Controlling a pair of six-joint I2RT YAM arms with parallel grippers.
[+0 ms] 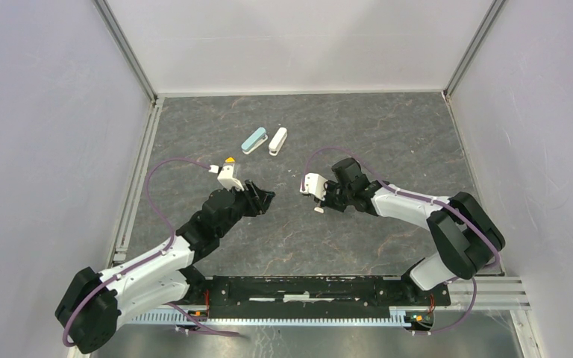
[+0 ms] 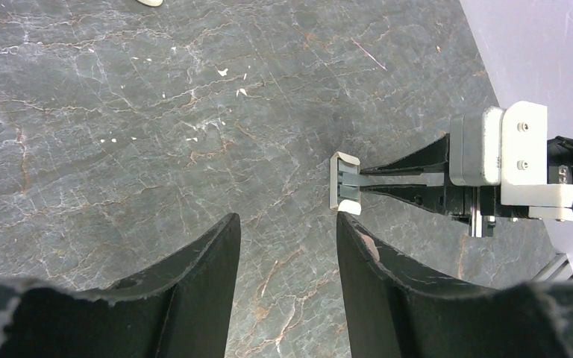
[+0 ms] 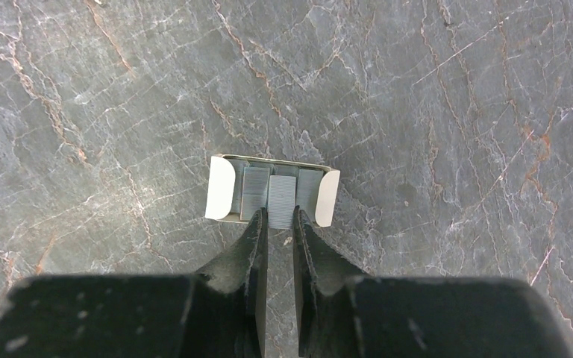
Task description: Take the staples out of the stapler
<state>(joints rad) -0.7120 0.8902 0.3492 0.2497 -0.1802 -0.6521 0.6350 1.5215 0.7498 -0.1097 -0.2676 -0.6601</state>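
The staple box is a small open one w/ white flaps at both ends and grey staple strips btwn them. It sits crosswise at the tips of the right gripper (image 3: 280, 218). The jaws are almost closed, w/ only a slim gap, pinching the near edge of the grey centre block. The white flaps stick out to either side. A shadow falls under the box's near edge. Whether it rests on the table (image 1: 388, 149) or hangs just above it, can't tell.

In the left wrist view the box lies crosswise to the right gripper (image 2: 358, 181), whose thin fingers come in from the side and meet at its middle.

The left gripper (image 2: 285, 227) is near the box but not touching it. Its jaws are spread wide w/ nothing btwn them, only bare table. In the top view the left gripper (image 1: 262, 198) faces the box (image 1: 318, 209) and the right gripper (image 1: 318, 203) across a gap.

Farther out, beyond the box toward the back wall and to its left, a teal stapler (image 1: 254, 140) and a longer white stapler (image 1: 278, 141) lie side by side, well apart from it. A small yellow piece (image 1: 230, 159) sits left of the box, just beside the left wrist cam.
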